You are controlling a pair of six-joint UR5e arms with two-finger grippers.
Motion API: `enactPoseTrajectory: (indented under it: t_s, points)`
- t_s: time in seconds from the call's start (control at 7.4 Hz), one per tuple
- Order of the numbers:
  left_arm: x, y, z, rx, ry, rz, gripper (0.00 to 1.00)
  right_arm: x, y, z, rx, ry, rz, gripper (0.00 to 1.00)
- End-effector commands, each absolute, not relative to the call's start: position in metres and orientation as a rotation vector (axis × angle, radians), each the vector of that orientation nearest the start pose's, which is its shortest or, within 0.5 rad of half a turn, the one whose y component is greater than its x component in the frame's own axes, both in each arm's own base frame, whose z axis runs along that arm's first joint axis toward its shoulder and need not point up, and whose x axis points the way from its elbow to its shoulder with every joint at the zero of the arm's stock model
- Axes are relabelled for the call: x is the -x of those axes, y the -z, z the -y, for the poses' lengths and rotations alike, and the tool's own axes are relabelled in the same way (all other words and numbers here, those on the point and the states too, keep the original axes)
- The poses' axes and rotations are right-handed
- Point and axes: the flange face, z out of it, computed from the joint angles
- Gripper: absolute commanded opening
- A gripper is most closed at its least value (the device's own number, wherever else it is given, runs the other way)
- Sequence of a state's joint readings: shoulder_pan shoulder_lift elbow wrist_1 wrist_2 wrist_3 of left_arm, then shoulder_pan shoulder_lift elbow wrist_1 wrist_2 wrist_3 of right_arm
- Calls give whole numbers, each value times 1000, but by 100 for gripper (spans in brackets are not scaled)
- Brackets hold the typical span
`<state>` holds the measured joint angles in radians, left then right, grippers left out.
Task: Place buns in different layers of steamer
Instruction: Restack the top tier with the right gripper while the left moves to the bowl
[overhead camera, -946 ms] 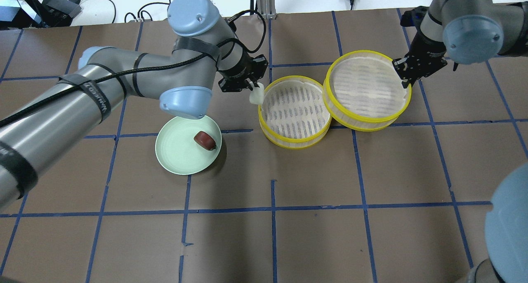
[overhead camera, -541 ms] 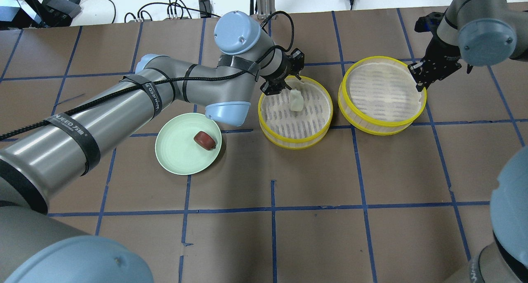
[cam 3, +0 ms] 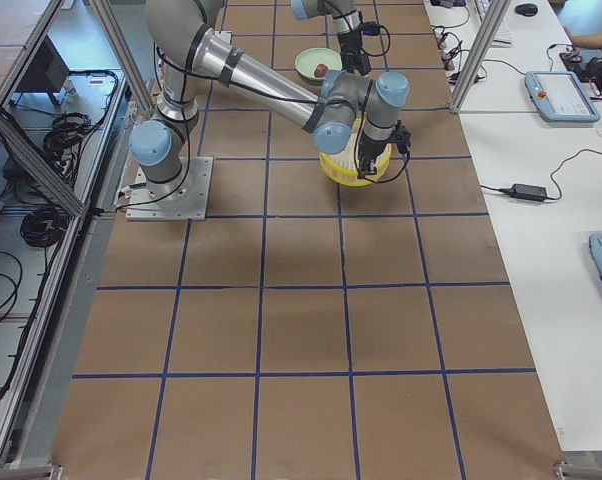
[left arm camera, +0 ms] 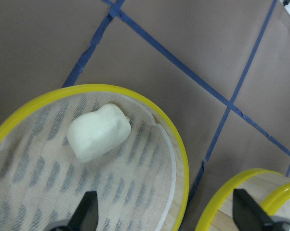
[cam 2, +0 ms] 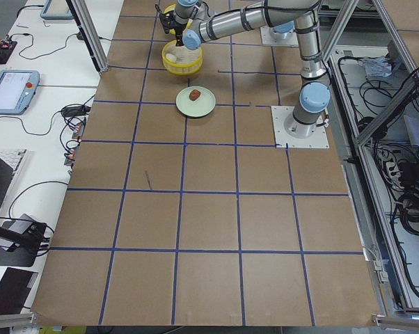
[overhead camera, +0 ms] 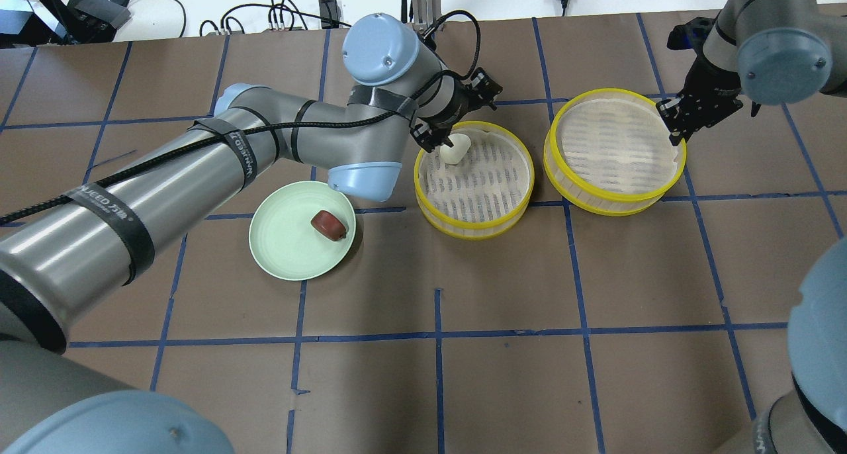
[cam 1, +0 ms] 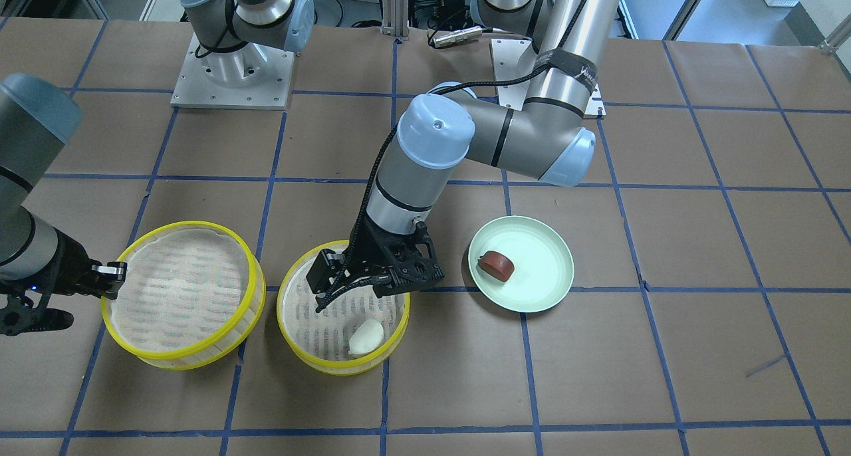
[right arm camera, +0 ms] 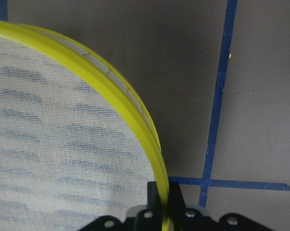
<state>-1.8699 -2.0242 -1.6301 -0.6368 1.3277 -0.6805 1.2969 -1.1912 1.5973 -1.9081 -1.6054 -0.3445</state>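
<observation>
Lying on the mesh floor of the left tray [overhead camera: 486, 190], the white bun [left arm camera: 99, 132] is resting close against the far rim, on that tray's left side. It is a smooth, matte, doughy oblong with rounded ends. In the left wrist view its long axis is running from lower left to upper right, roughly along the curve of the rim beside it. The left hand [cam 1: 362, 290] is hovering over that tray with its black fingers spread wide and nothing between them, and the bun is sitting clear of both fingertips.

Both trays are round and shallow, with glossy bright yellow rims and pale, wood-like walls. Each has a whitish woven floor through which dark slats are showing in rows. The right tray [overhead camera: 612, 146] is being held in the air just beside the left one, with a narrow strip of counter [overhead camera: 503, 288] showing between them. The right hand [overhead camera: 671, 131] is pinching its rim on the side away from the left tray, with the yellow band clamped between the fingers. Whether that tray is level I cannot tell.

The red bun [overhead camera: 329, 224] is a thick reddish-brown puck with a dull skin. It is lying on the smooth pale green plate [overhead camera: 281, 255], off centre toward the trays. Brown paper is covering the counter, and blue tape [overhead camera: 438, 335] is crossing it in a grid.
</observation>
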Motion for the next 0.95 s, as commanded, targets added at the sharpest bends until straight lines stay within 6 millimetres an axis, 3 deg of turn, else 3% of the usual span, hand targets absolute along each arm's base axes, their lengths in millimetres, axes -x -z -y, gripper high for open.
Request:
enactPoseTrajectory:
  t_s: [0.0,0.14,0.27,0.41,0.68,0.81]
  points:
    - [241,-315,581,259,462,-3417,100,17,-305,619,-27,-117,-3147,7]
    - [217,-300,572,109,428,-3390,100,-15,-305,619,-61,-119,-3152,7]
    - [188,-282,563,108,374,-3379,100,-57,-303,614,-150,-128,-3153,7]
    - [168,-278,557,86,365,-3369,100,-101,-306,610,-235,-113,-3156,7]
    - [155,-271,552,79,342,-3365,100,-176,-307,594,-418,-97,-3141,7]
    - [154,-264,551,80,316,-3363,100,-197,-306,589,-467,-95,-3137,7]
